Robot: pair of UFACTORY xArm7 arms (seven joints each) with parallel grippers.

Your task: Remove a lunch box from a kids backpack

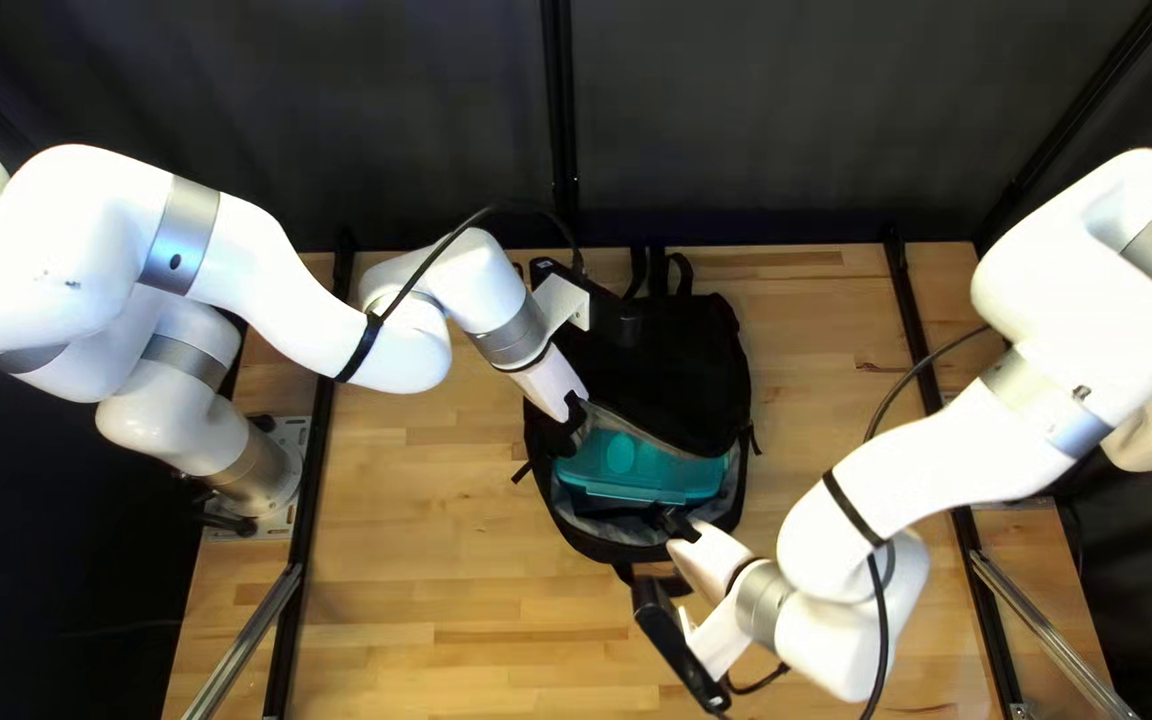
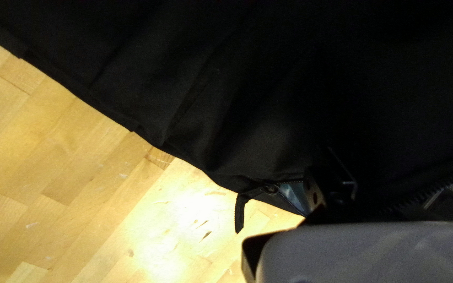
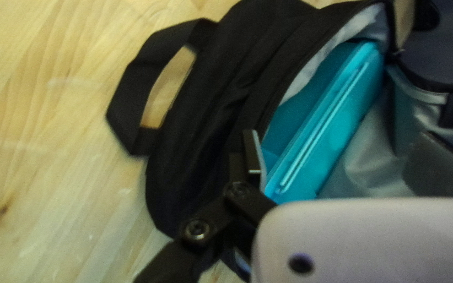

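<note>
The black backpack lies with its main opening unzipped. Inside it sits a teal lunch box, flanked by grey lining; the same lunch box shows in the right wrist view. My left gripper is at the raised flap's edge, and in the left wrist view my left gripper is shut on the backpack's black flap. My right gripper is at the opening's near rim. In the right wrist view my right gripper is open, one finger beside the lunch box's end; the other finger is hidden.
A loop handle sticks out from the backpack onto the wooden table. A zipper pull hangs beside the flap's edge. Black rails run along both table sides, and a dark curtain stands behind the far edge.
</note>
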